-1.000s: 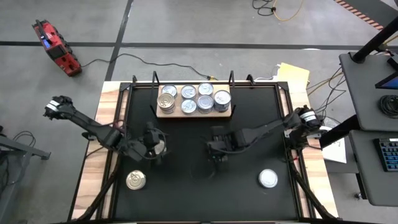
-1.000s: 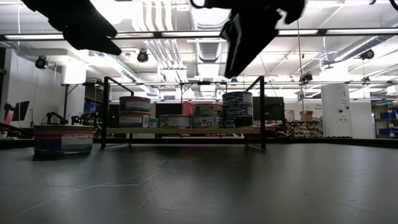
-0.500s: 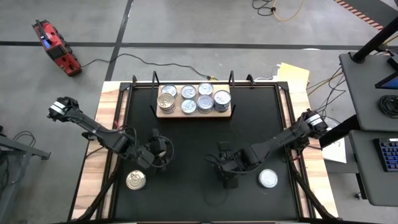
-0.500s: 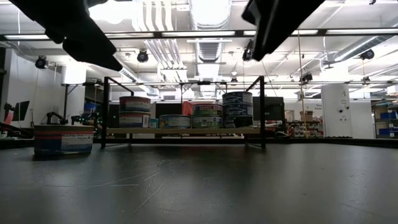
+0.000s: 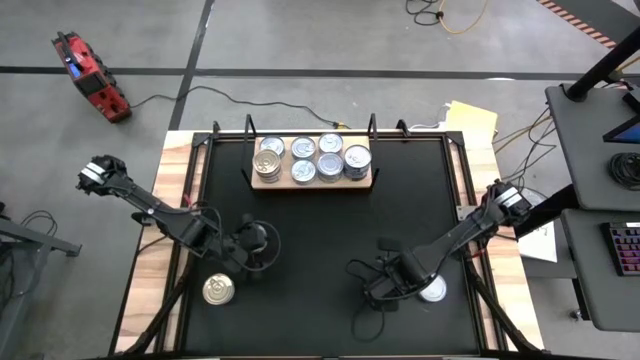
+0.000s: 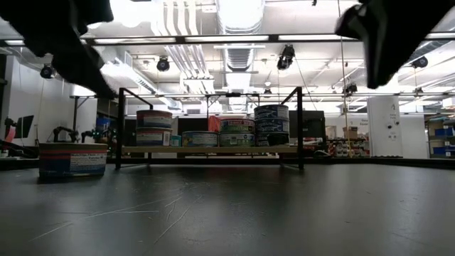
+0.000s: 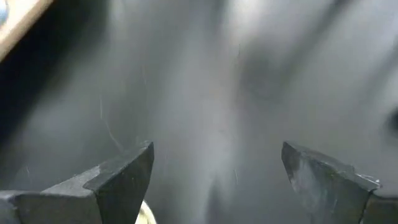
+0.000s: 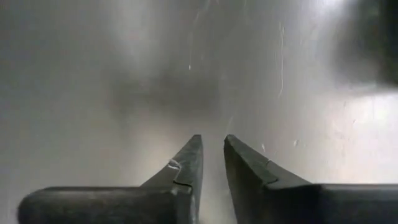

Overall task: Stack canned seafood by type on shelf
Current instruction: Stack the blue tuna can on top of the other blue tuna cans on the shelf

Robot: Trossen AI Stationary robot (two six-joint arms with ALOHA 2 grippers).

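Canned seafood sits stacked on the shelf [image 5: 311, 181]; nearer me than it, a gold tin [image 5: 218, 290] lies by my wide-open left pincer [image 5: 256, 243], a silver tin [image 5: 432, 288] just beside my nearly-shut, empty right pincer [image 5: 380, 290], which could knock the tin away.

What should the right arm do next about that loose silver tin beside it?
Probably reopen the right gripper and shift it over the silver-topped tin. Its fingers stand nearly together with nothing between them, and the tin sits on the black table right beside it, ungrasped. The left gripper is open near the gold-topped tin.
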